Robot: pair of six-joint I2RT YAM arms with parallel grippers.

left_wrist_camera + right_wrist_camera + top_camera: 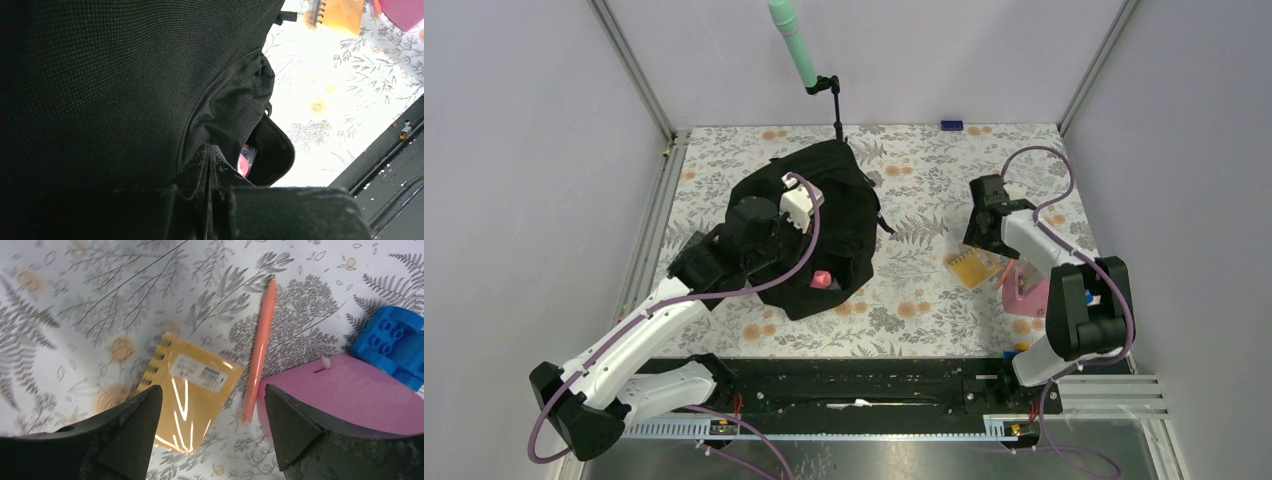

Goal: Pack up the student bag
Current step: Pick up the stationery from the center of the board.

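Top external view: the student bag (844, 190) lies slumped on the floral table (924, 190), left of centre, with the left arm reaching over it. A pink object (821, 280) shows at the bag's near edge. In the left wrist view it sits inside the open mouth, so at least one item appears packed.

The left gripper (210, 160) has its jaws together at the lip of that opening. Whether a fold of fabric is pinched between them cannot be told.

Well apart from the bag, on the right, four items lie on the table: a yellow spiral notepad (192, 390), an orange pen (260, 350) just beside it, a pink flat object (345, 395) touching or nearly touching the pen's near end, and a blue brick (390, 342) at the pink object's far edge.

The right gripper (212, 390) hangs over the notepad with its jaws spread wide and nothing between them. The task looks to be at an early stage, with the notepad the likely next pick.
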